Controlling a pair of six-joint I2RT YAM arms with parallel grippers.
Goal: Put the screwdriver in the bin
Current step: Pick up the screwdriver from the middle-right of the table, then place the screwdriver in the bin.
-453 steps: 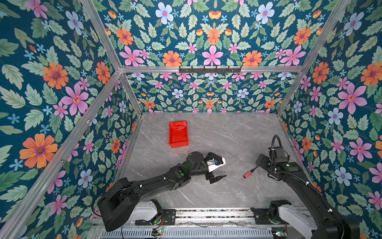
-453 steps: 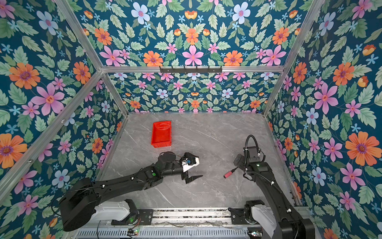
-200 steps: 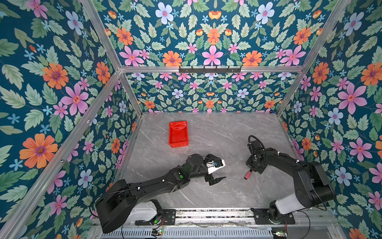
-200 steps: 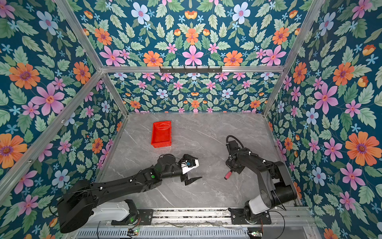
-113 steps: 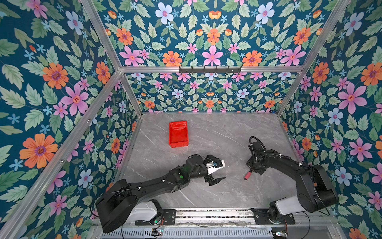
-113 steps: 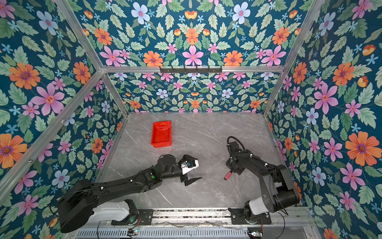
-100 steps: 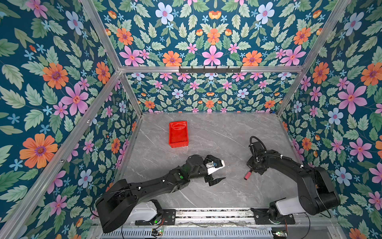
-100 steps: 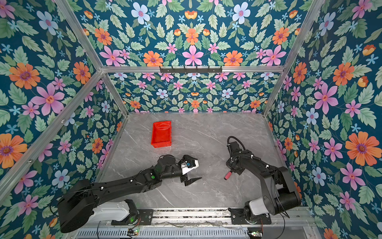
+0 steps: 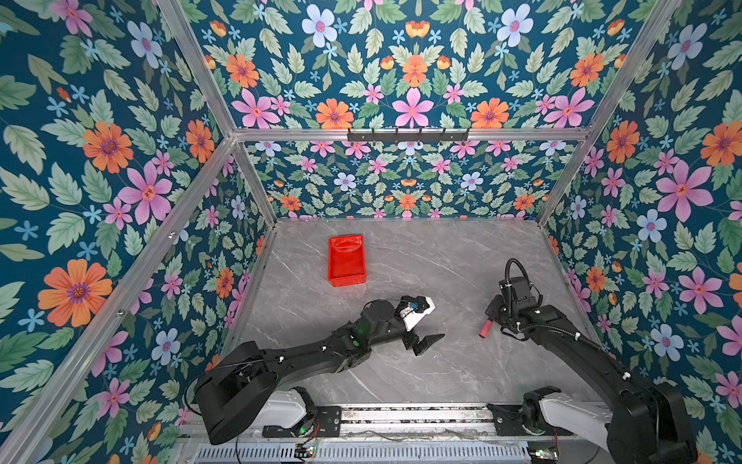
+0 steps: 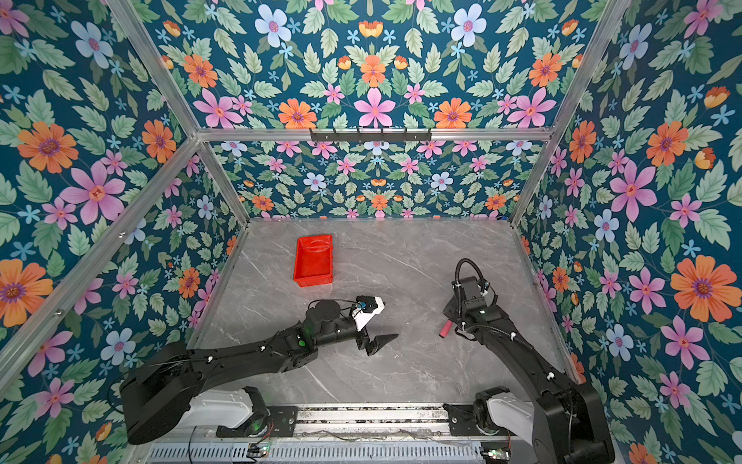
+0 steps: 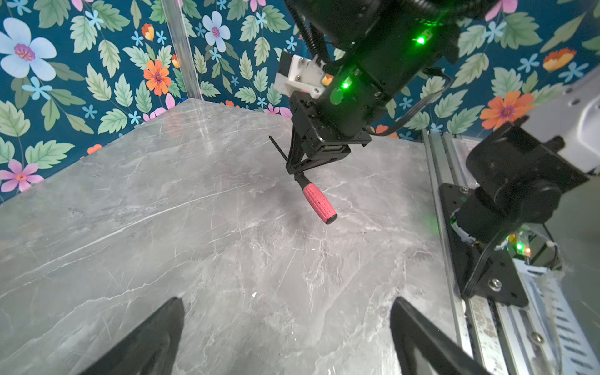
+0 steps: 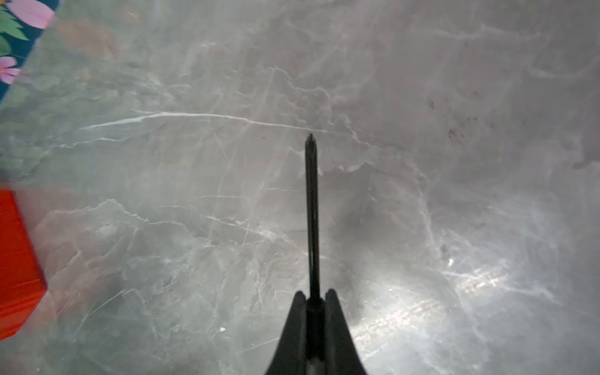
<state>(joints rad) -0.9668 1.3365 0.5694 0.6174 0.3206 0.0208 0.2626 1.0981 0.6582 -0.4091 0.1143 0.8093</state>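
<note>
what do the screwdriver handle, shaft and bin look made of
The screwdriver handle looks like matte pinkish-red plastic or rubber, with a gridded grip texture. Its shaft seems dark metal: thin, straight, faint sheen. The bin looks like slightly glossy red moulded plastic, its thin walls catching light.

A: What colour is the bin (image 9: 346, 261)?
B: Bright red, plain. The table (image 9: 401, 373) under it is grey marble with thin white veins.
A: And the screwdriver (image 11: 319, 203), to the right of the bin?
B: Pinkish-red handle with a fine grid texture, black collar and end cap, dark shaft.
A: The walls (image 9: 100, 168) behind the bin?
B: Deep teal, printed with pink, orange and pale blue flowers and green leaves. Silver frame bars (image 9: 281, 134) cross them.
A: The arms, nearer than the bin?
B: Both black. The left arm (image 9: 321, 355) carries a white block (image 9: 417, 317); the right arm (image 9: 582, 357) shows small green lights (image 11: 420, 40).
</note>
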